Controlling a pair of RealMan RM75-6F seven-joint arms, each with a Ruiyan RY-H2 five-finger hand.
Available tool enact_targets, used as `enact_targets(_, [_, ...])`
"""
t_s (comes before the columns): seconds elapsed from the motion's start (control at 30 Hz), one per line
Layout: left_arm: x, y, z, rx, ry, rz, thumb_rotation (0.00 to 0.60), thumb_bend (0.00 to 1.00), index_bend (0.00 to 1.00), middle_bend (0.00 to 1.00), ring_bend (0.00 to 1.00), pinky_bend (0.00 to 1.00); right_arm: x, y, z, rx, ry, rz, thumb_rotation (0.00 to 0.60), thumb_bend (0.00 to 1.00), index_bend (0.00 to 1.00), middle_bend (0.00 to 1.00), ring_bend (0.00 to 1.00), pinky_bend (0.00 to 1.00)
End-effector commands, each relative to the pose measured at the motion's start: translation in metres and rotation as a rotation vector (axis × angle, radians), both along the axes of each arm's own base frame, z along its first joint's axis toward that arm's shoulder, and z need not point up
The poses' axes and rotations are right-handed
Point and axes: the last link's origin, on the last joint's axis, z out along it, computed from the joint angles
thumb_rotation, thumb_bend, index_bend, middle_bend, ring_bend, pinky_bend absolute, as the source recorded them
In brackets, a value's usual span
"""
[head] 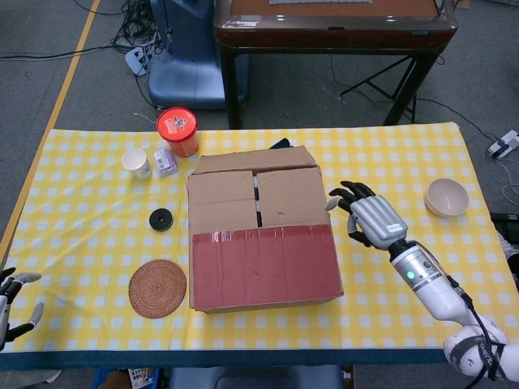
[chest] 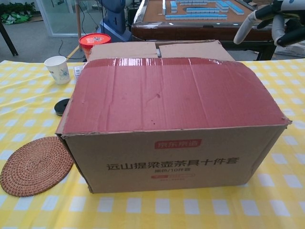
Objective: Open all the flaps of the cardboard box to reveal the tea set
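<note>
The cardboard box [head: 263, 235] stands mid-table with its printed front [chest: 174, 160] facing me. The red-taped front flap [head: 263, 263] [chest: 167, 93] lies flat over the near half. Two plain side flaps [head: 223, 198] [head: 288, 194] lie flat over the far half, with a narrow gap between them. The back flap [head: 253, 160] leans away behind the box and shows only as a narrow strip. My right hand [head: 369, 219] hovers just right of the box, fingers apart and pointing at it, holding nothing; its fingers [chest: 267, 19] show at the chest view's top right. My left hand [head: 12, 296] is at the table's near-left edge, fingers spread. The tea set is hidden.
Left of the box are a woven coaster [head: 157, 288], a black disc [head: 161, 218], a paper cup [head: 136, 162], a small packet [head: 165, 160] and a red tub [head: 178, 130]. A beige bowl [head: 447, 197] sits far right. A wooden table [head: 332, 24] stands behind.
</note>
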Motion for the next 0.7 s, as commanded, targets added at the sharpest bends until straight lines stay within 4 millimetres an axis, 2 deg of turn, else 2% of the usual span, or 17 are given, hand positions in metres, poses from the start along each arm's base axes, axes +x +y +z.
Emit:
enact_targets(0.03, [-0.001, -0.001, 0.0, 0.0, 0.0, 0.004, 0.6, 0.39, 0.36, 0.29, 0.14, 0.0, 0.004, -0.003, -0.009, 0.025, 0.002, 0.011, 0.6, 1.0, 0.31, 0.2, 0.06, 0.09])
enact_targets(0.43, [-0.009, -0.005, 0.002, 0.005, -0.003, 0.031, 0.6, 0.39, 0.36, 0.29, 0.14, 0.0, 0.016, -0.009, -0.036, 0.068, 0.073, 0.06, 0.6, 1.0, 0.36, 0.2, 0.06, 0.09])
enact_targets(0.7, [-0.011, -0.006, 0.001, 0.005, -0.005, 0.034, 0.6, 0.39, 0.36, 0.29, 0.14, 0.0, 0.018, -0.004, -0.04, 0.08, 0.07, 0.067, 0.6, 1.0, 0.38, 0.2, 0.06, 0.09])
